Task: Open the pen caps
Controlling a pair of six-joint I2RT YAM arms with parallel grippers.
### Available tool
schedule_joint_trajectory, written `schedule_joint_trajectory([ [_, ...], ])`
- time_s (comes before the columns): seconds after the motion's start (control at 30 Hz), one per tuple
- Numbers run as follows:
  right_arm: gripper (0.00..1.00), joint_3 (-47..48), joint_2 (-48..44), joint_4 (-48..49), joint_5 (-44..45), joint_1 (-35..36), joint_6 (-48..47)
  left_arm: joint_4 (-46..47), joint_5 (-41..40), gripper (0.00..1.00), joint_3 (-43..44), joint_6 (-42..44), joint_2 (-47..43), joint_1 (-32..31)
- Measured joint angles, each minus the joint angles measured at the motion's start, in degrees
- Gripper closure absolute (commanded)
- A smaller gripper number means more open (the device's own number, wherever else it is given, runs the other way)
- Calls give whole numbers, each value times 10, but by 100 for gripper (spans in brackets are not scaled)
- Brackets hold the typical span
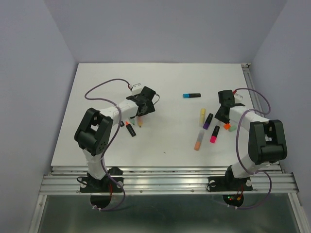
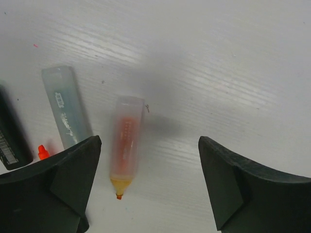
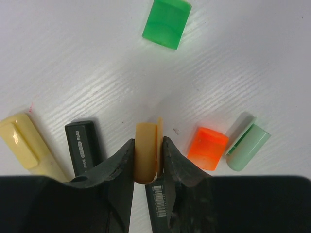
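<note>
One pale orange cap (image 3: 146, 160) is off its pen and pinched between the tips of the right gripper (image 3: 147, 145), whose jaws are clamped on it low over the table (image 3: 73, 58). Three loose caps lie around it: a green cap (image 3: 166, 23) beyond the fingertips, and an orange cap (image 3: 207, 148) and a mint cap (image 3: 248, 143) almost touching on the right. On the left a black highlighter (image 3: 85, 145) and a yellow highlighter (image 3: 26, 143) lie side by side.

Well apart on the left of the table, the left gripper (image 2: 150, 170) hangs with its jaws spread wide and holds nothing. Between them lies an uncapped highlighter (image 2: 127, 141) with its nib bare, and a translucent grey barrel (image 2: 65, 114) is beside it.

The held cap sits only at the fingertips, so it could twist out or, once let go, roll into the orange and mint caps. The loose caps also crowd the pens nearby, and a careless reach could scatter them. A bare nib dragged along would mark the table.

Only the right wrist view shows the grip and the green cap, neither of which can be made out from above. Only the top view shows a blue cap (image 1: 186, 95) on its pen far out at the centre. It also shows a purple-ended pen (image 1: 208, 121), a pink-ended pen (image 1: 214, 134) and an orange pen (image 1: 198, 141), apparently still capped.
</note>
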Motion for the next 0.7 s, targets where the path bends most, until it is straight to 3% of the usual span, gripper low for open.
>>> schedule_joint_trajectory([
  [0.1, 65, 11, 14, -2, 1, -5, -1, 0, 11, 6, 0, 7, -19, -19],
  [0.13, 48, 14, 18, -4, 1, -5, -1, 0, 14, 6, 1, 9, -25, -25],
  [0.2, 29, 15, 20, -10, 2, -7, -2, 1, 20, 6, 9, 16, -37, -41],
  [0.4, 9, 17, -20, -37, -2, -7, -3, 6, 34, 6, 48, 33, -43, -103],
  [0.43, 0, 18, -28, -39, -2, -7, -3, 7, 39, 6, 54, 35, -44, -118],
  [0.7, 0, 6, -213, -53, -12, -7, 4, 24, 92, 5, 118, 54, -10, -211],
])
